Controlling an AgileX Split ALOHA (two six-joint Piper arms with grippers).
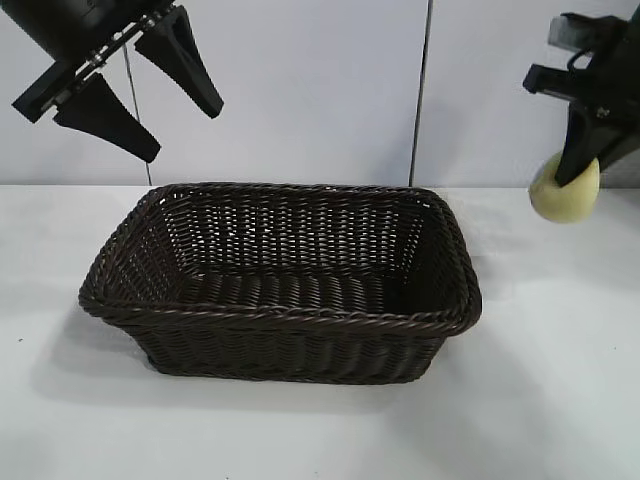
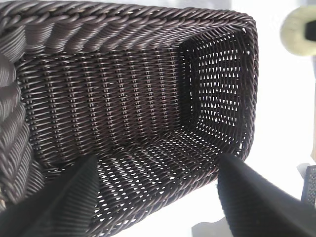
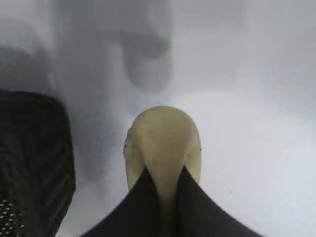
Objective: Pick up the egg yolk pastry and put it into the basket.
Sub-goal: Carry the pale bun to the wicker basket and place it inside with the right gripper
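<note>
The dark brown wicker basket [image 1: 280, 285] sits on the white counter [image 1: 540, 400], holding nothing. The right claw [image 1: 572, 180] is clamped on the pale yellow egg yolk pastry [image 1: 566, 190], which hangs in the air beside the basket's right end, higher than its braided rim and clear of the counter. In the right wrist view the two dark fingers [image 3: 143, 207] pinch the pastry [image 3: 163, 143] from either side, with the basket's corner [image 3: 29, 163] off to one side. The left claw [image 1: 140, 95] hangs above the basket's left end, fingers spread apart, gripping nothing.
</note>
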